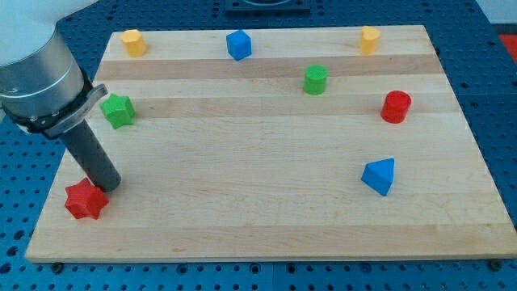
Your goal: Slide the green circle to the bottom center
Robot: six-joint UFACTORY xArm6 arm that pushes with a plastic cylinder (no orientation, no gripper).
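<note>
The green circle [315, 79], a short green cylinder, stands on the wooden board [258, 210] in the upper middle, right of centre. My tip [108, 187] is at the view's lower left, touching the upper right side of a red star block [85, 200]. The tip is far from the green circle, down and to the left of it. A green star block [119, 111] lies above the tip near the left edge, just right of the arm's grey body.
A yellow block [133, 42] sits at the top left, a blue cube [238, 44] at top centre, a yellow block [369, 39] at top right. A red cylinder [396, 107] is at the right, a blue triangular block [380, 175] below it.
</note>
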